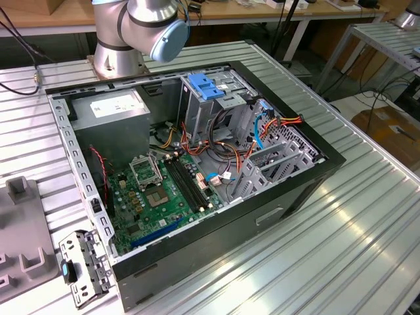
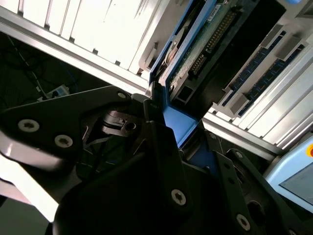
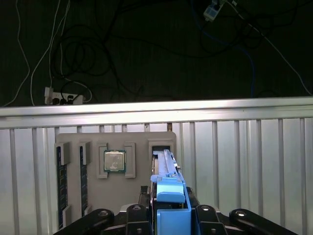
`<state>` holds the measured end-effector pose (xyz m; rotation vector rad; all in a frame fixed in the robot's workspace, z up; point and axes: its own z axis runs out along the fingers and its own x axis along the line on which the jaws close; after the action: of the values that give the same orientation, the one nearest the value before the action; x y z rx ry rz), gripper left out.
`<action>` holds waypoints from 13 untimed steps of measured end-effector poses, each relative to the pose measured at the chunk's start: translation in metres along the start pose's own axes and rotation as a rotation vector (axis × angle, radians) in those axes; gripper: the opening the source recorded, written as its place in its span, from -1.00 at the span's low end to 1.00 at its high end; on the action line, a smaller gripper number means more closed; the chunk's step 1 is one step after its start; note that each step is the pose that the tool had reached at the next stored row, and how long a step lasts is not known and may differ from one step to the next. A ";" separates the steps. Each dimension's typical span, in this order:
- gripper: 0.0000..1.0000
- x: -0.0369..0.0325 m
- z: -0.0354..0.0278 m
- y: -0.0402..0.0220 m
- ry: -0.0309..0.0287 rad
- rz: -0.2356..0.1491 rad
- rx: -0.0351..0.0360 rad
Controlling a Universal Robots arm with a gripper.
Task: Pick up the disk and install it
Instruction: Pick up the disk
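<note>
Ribbed aluminium tabletop [image 3: 244, 161] carries a grey plastic holder [image 3: 142, 149]. The flat silver-metal disk [image 3: 165, 169] with blue plastic rails stands on edge, its long axis running from my wrist to the holder's slot, perhaps seated there. My black gripper [image 3: 171, 213] clamps its near blue end.

A shiny metal table [image 1: 367, 249] with long grooves. Wooden desks [image 1: 39, 16] stand behind it. Wires [image 3: 51, 58] lie on the dark floor [image 3: 146, 29].
</note>
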<state>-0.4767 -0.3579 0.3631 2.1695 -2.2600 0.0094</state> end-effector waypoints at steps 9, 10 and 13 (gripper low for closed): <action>-0.25 0.0000 -0.0018 0.0000 0.0000 0.000 0.0000; -0.25 0.0000 -0.0021 0.0000 0.0000 0.000 0.0000; -0.25 0.0000 -0.0035 0.0000 0.0000 0.000 0.0000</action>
<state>-0.4767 -0.3579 0.3666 2.1695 -2.2600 0.0094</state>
